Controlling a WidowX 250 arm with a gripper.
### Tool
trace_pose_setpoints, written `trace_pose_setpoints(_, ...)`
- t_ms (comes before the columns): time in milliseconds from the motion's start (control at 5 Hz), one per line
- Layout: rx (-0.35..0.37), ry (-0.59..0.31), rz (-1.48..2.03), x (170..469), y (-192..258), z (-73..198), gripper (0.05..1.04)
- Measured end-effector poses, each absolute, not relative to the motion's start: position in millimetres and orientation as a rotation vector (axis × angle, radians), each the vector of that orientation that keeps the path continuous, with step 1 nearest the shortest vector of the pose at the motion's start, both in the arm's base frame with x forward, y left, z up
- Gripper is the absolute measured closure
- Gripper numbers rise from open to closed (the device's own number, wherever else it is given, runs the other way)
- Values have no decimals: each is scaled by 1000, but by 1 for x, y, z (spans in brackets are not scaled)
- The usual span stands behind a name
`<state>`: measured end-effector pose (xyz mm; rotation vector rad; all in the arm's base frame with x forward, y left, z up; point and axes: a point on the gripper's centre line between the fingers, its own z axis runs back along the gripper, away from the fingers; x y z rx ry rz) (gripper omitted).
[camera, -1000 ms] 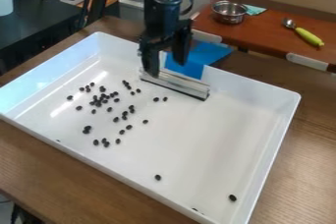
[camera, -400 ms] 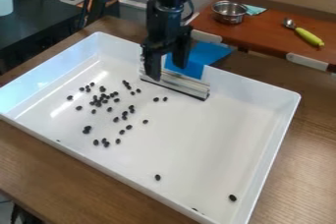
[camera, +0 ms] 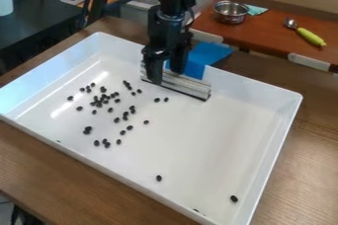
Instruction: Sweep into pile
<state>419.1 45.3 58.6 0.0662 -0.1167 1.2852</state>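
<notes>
Hanging with jaws spread, upper center, the gripper (camera: 166,75) stands by the squeegee (camera: 188,86), apparently positioned to grasp it for gathering scattered beans (camera: 125,118).

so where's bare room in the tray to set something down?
Biggest patch: right side of the picture, inside the tray, bordered by the wiper, right wall and bottom-right bean. Smaller one: between the scattered beans and bottom-centre bean. Crowded: left side, full of beans, and the back wall, where the gripper meets the wiper's left end.
</notes>
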Motion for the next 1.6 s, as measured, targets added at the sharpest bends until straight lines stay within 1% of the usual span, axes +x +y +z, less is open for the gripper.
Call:
trace_pose_setpoints(200, 70, -132, 1275, 421, 45, 58, 567)
trace_pose_setpoints(400, 74, -138, 1265, 416, 45, 52, 725)
trace_pose_setpoints(600, 77, -146, 1241, 407, 44, 51, 725)
trace_pose_setpoints(800, 77, -142, 1219, 392, 43, 51, 726)
trace_pose_setpoints(1000, 60, -141, 1190, 374, 39, 51, 726)
trace_pose_setpoints(1200, 50, -146, 1180, 350, 42, 51, 726)
trace_pose_setpoints(1400, 48, -170, 1166, 324, 44, 50, 726)
trace_pose_setpoints(1600, 41, -178, 1155, 297, 54, 49, 726)
